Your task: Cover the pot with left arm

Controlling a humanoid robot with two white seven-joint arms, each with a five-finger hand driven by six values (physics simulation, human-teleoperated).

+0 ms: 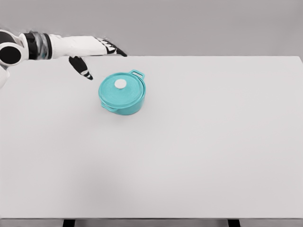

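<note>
A teal pot (122, 99) with two side handles stands on the white table (199, 142), left of the middle. Its teal lid (121, 89) with a white knob (120, 83) sits flat on top of it. My left hand (97, 56) hovers up and to the left of the pot, apart from it, fingers spread and holding nothing. The thumb (81, 67) points down toward the table. The right arm does not show.
The table's far edge runs just behind the pot and the hand. A plain grey wall lies beyond it.
</note>
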